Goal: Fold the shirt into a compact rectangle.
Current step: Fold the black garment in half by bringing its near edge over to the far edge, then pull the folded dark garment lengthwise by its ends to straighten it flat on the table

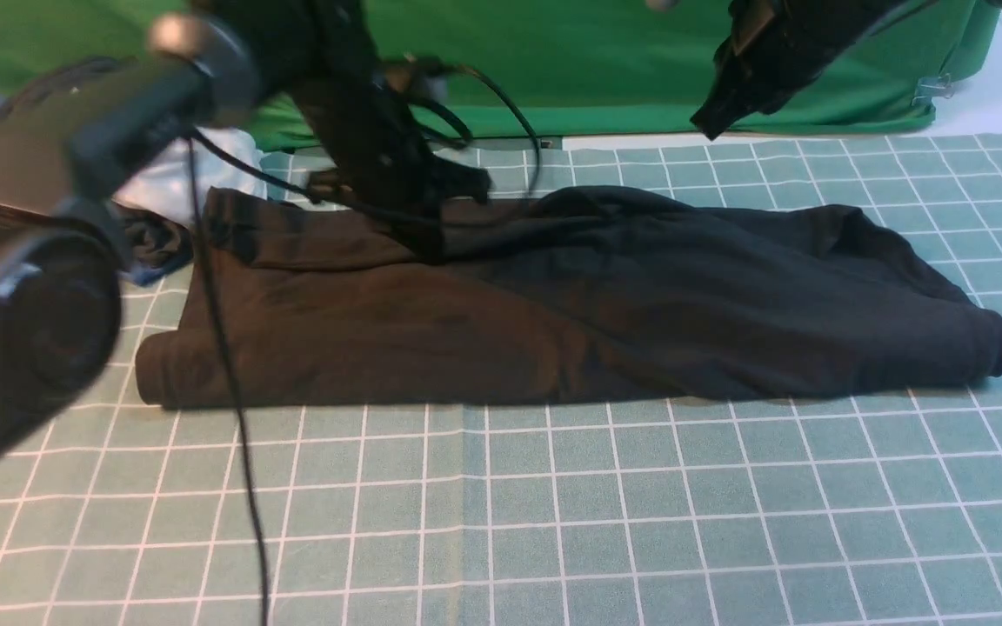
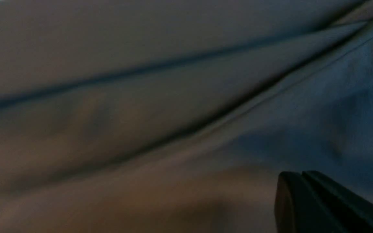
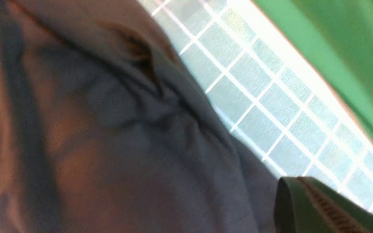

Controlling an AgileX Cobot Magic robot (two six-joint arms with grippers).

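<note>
A teal mat [image 1: 553, 522] ruled with white squares covered the table, and a green cloth [image 1: 623, 61] hung along its far edge. The shirt [image 1: 571, 322] lay across the middle of the mat as one long dark band running from left to right. Its near edge was almost straight, its left end was rolled into a rounded fold, and its right end was bunched and creased. No print showed on the side facing up. The left arm [image 1: 49, 226] filled the near left of the front view, blurred, and reached forward and down toward the far edge of the shirt. The right arm [image 1: 797, 43] stood high at the back right, above the mat and clear of the shirt. A white garment [image 1: 175, 178] lay behind the shirt's left end, partly hidden by the left arm. A thin black cable [image 1: 227, 365] hung from that arm across the shirt's left part. The left gripper [image 2: 298, 179] had its fingers pressed together with no cloth seen between them, close over the shirt's folds; whether its tip touched the fabric could not be told. The right gripper [image 3: 298, 183] also had its fingers pressed together and empty, hanging above the shirt's far edge where it met the mat.
</note>
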